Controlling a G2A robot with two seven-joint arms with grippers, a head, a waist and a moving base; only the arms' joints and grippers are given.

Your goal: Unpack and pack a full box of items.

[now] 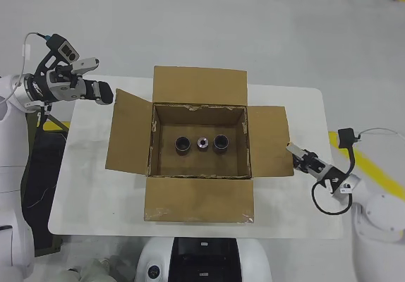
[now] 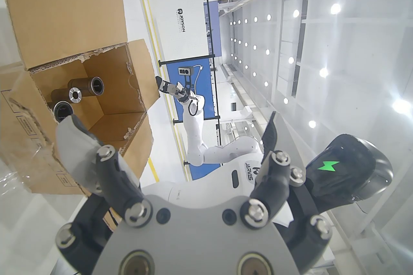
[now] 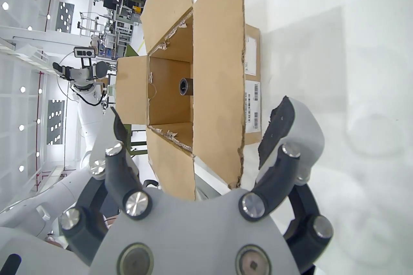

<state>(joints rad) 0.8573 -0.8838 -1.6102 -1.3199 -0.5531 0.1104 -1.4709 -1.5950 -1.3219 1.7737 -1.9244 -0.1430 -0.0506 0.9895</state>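
Note:
An open cardboard box [image 1: 199, 199] stands mid-table with all four flaps folded out. Three dark metal cylinders lie on its floor in a row: one [image 1: 182, 144] on the left, a smaller one [image 1: 202, 143] in the middle, one [image 1: 221, 142] on the right. My left gripper [image 1: 104, 92] hovers off the box's far-left corner, open and empty [image 2: 171, 134]; the left wrist view looks into the box [image 2: 106, 115] at the cylinders [image 2: 96, 86]. My right gripper [image 1: 292, 149] sits at the outer edge of the right flap [image 3: 219, 79], open [image 3: 200, 121] and holding nothing. One cylinder [image 3: 185, 86] shows past that flap.
The white table [image 1: 82, 190] has bare room left and right of the box. A yellow floor line [image 1: 382, 173] runs past the table's right edge. A dark cart [image 1: 44, 183] stands by the left edge.

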